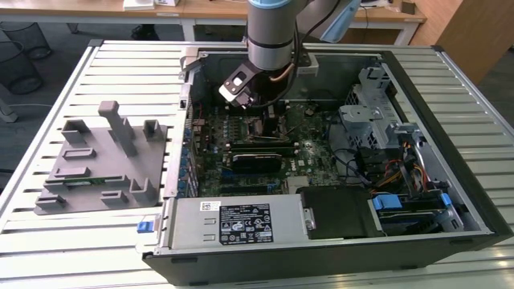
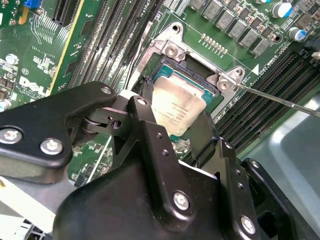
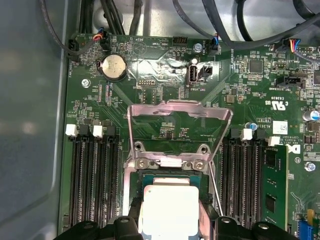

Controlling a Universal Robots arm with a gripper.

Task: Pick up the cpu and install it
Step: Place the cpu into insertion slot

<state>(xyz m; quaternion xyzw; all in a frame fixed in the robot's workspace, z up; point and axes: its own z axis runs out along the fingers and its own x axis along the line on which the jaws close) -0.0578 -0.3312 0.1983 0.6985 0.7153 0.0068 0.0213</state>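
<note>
**Cpu poised over the open socket**

The arm reaches down into the open computer case [image 1: 337, 265], which lies on the slatted tabletop [image 1: 64, 241]. In both wrist views the claw [image 2: 175, 127] is drawn in narrowly on the cpu [image 2: 177, 102], with its black fingers [image 2: 141, 117] set against two opposite edges of the silvery plate. The cpu hangs directly above the socket [image 2: 170, 75] on the motherboard [image 3: 150, 75] and very near it. Whether it already touches the socket floor cannot be told. The metal load plate [image 3: 175, 106] stands raised at one end of the socket. The thin lever [image 2: 280, 100] lies swung out to one side, so the opening is free.

To do this step well, hold the cpu flat and square to the socket frame. Judged from the second wrist view, its edges run close to parallel with the frame. Bring it down slowly and straight, with no sideways drag, since the contacts beneath are likely fragile. Watch that the fingers clear the socket walls and the raised plate, and do not press if the chip resists.
</note>
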